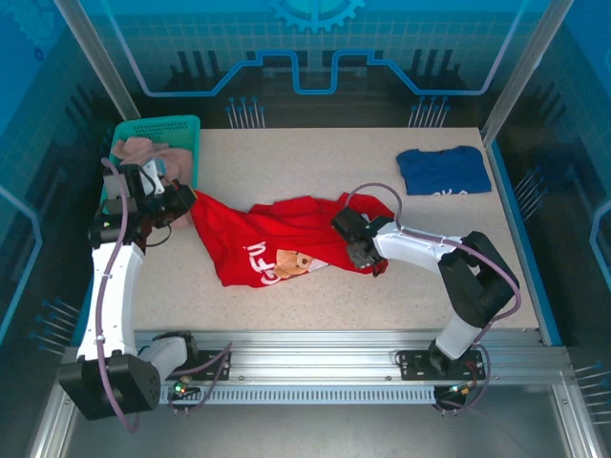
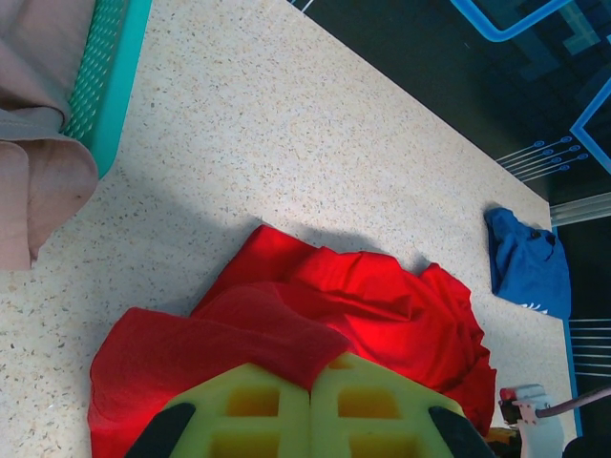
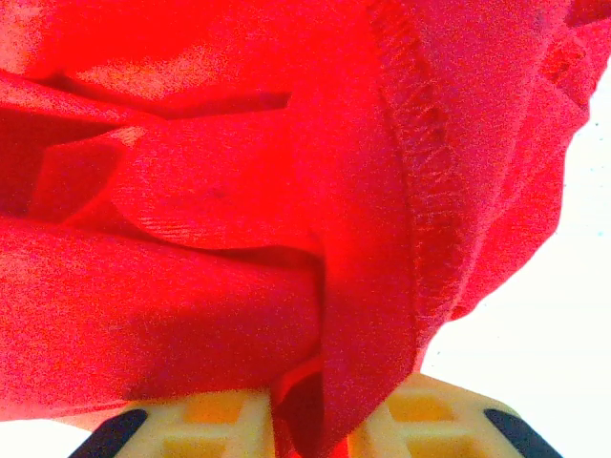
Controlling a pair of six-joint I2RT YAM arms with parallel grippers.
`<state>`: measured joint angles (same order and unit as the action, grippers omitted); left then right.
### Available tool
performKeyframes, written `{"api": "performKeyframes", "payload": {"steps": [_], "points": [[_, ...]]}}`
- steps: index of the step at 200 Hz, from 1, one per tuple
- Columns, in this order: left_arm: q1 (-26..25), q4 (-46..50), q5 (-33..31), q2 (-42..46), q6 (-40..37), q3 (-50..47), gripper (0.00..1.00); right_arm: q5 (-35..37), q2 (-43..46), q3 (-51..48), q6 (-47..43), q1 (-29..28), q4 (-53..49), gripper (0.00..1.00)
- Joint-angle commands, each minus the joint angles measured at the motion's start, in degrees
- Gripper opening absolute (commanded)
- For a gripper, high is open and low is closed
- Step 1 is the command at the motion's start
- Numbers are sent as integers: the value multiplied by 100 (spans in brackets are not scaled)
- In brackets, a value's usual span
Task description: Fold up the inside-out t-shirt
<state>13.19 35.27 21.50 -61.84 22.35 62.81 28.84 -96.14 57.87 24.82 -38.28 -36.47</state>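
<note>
The inside-out t-shirt [image 1: 286, 229] is bright red and lies crumpled across the middle of the table, its white and orange print [image 1: 282, 262] facing up near the front. My left gripper [image 1: 187, 205] is at the shirt's left end, beside the basket. In the left wrist view my left gripper [image 2: 312, 382] is shut, with a flap of the red t-shirt [image 2: 382, 305] pinched between its yellow fingers. My right gripper [image 1: 361, 253] sits on the shirt's right part. In the right wrist view a fold of the t-shirt [image 3: 239, 191] with a stitched hem fills the narrow gap of my right gripper [image 3: 315, 420].
A teal basket [image 1: 181, 129] at the back left holds a pale pinkish-beige garment [image 1: 143, 151]; the same basket [image 2: 105, 86] and garment [image 2: 38, 162] appear in the left wrist view. A dark blue t-shirt [image 1: 442, 170] lies at the back right. Bare speckled tabletop [image 1: 286, 157] stretches behind the red shirt.
</note>
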Motion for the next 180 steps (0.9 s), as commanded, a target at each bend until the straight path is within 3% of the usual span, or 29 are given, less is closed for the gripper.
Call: {"api": "performKeyframes", "payload": {"steps": [1,69,89,114,126,142,161,180], "points": [[52,-93,136,-7,-11,-31,0,125,48,-28,66,71,-133,22],[52,-96,142,-9,-7,-33,0,-111,3,-232,164,137,69,25],[52,-99,136,-13,-11,-40,0,-37,31,-238,138,159,87,18],[51,-111,122,-22,21,-41,0,47,462,-208,30,234,15,0],[52,-124,126,-28,82,-27,0,-86,978,-193,-125,385,14,0],[52,-194,197,-1,251,15,0,-959,2082,-255,-515,831,360,0],[52,-445,326,148,640,39,0,-2928,3416,-507,-472,1894,1373,0],[48,-1073,496,390,1364,-143,0,-3834,3782,-572,-169,2663,2079,0]]}}
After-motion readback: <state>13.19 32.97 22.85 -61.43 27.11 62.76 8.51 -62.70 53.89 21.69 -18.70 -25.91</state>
